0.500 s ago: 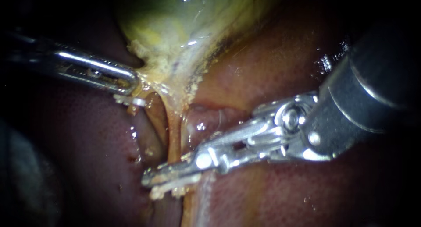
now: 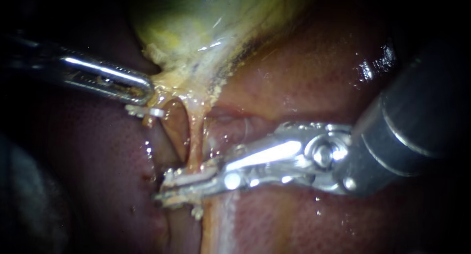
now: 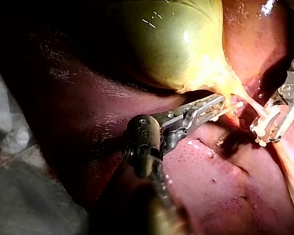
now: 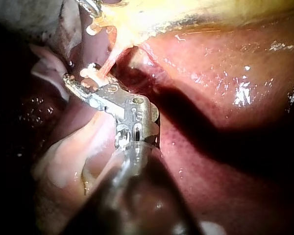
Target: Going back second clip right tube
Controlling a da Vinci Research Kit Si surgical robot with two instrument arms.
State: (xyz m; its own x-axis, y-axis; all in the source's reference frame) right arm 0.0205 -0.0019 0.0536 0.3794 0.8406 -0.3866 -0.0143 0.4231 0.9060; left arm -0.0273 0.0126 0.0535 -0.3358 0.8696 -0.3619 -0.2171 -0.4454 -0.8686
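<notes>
The right instrument (image 2: 163,186): claw nearly closed, clamped across the right tube (image 2: 195,141) low down, below the gallbladder (image 2: 196,28). The left instrument (image 2: 146,90): claw gripping the gallbladder at its neck. Judgement: a pale clip can be made out apart from the claw, just below the left instrument's tip. Release and withdrawal are not yet done.

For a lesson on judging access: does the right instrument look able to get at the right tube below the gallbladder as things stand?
Probably yes: the right instrument has its tip lying across the right tube with nothing between them, while the left instrument holds the gallbladder at its neck, clear of that spot.
</notes>
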